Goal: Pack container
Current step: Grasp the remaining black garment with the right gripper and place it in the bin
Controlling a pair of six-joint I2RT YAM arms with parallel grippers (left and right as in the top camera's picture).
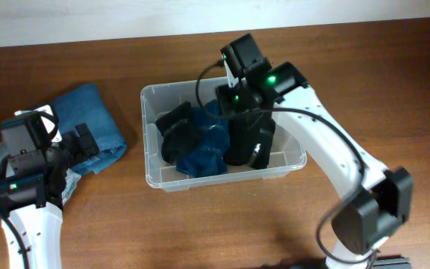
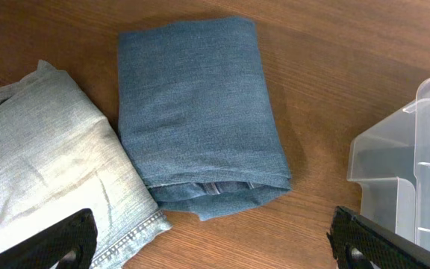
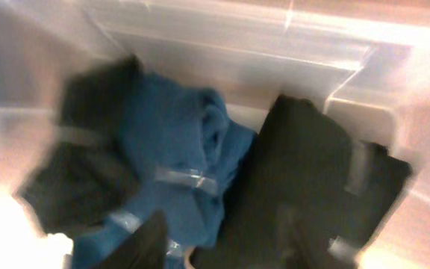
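- Clear plastic container (image 1: 149, 97) stands mid-table in the overhead view. It holds black garments (image 1: 176, 134) and a dark blue garment (image 1: 207, 153). The right gripper (image 1: 248, 146) is above them. It is black against black, so its opening and any hold cannot be determined.
- Same view: the left gripper (image 1: 83, 142) hovers over folded blue jeans (image 1: 88, 108), which lie left of the container and outside it. Judged step: the right arm is settling an item in the container while the left arm lines up the next pick.
- Left wrist view: the fingers (image 2: 66, 239) are spread wide at the lower corners of the frame, with nothing between them. The blue jeans lie directly below, and pale grey jeans (image 2: 43, 172) touch their left side. A container corner (image 2: 409, 172) shows at the right. The next move calls for a straight descent onto the blue fold, taking all layers so it does not open out.
- Right wrist view: heavily blurred. The dark blue garment (image 3: 178, 164) lies between black ones within the container walls. Finger state is not legible.
- Surface: brown wood-grain table (image 1: 394, 67), level. Room: only a pale strip of wall (image 1: 51, 19) beyond the far edge.
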